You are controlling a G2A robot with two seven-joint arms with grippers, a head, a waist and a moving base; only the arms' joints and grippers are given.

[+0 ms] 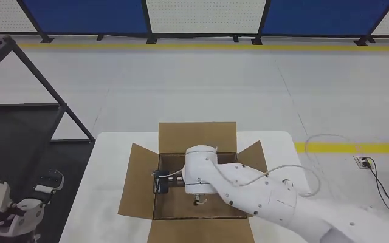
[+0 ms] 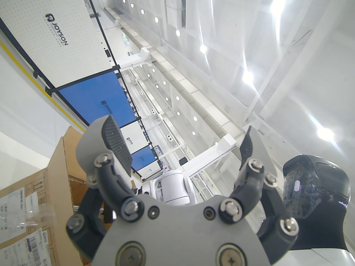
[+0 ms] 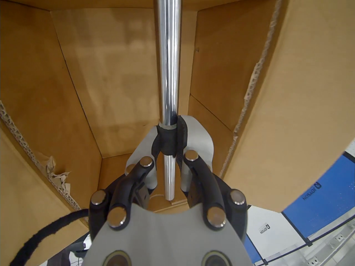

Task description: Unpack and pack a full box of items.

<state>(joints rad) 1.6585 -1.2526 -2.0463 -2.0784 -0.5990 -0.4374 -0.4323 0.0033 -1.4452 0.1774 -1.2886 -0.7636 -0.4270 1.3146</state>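
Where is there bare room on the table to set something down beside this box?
Bare table lies between the box and the table's left edge, with a smaller patch by the back right corner. Inside the box is crowded: the right gripper holds a metal rod there.

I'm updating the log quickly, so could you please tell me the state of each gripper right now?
Left gripper: open, holding nothing.
Right gripper: closed on a metal tube.
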